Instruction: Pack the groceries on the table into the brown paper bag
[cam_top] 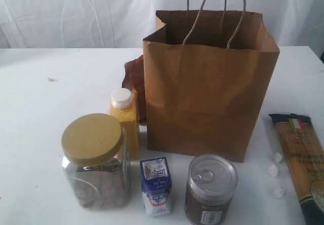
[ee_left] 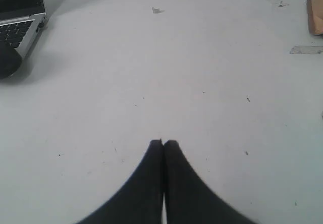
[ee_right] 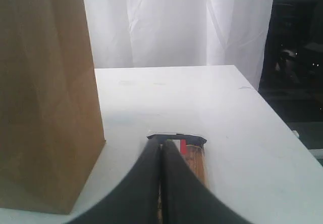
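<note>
I logged a plain brown kraft paper bag (cam_top: 210, 98) with tan cord handles on a flat white tabletop (cam_top: 40, 98) with small grey scuffs. The clear square jar (cam_top: 95, 159) had a mustard-yellow lid. The slim bottle (cam_top: 125, 118) showed yellow grain under a white cap. The small carton (cam_top: 156, 185) was blue and white. The round pull-tab can (cam_top: 210, 189) was silver on top with a dark brown label. The long spaghetti packet (cam_top: 302, 156) was black-edged with a green-white-red flag. The crumpled pouch (cam_top: 134, 80) looked reddish-brown.

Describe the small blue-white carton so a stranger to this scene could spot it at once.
Find the tall brown kraft paper bag on the white table. In the row before it, the small blue-white carton stands between the clear yellow-lidded jar and the metal pull-tab can. It alone is blue, and smallest.
</note>
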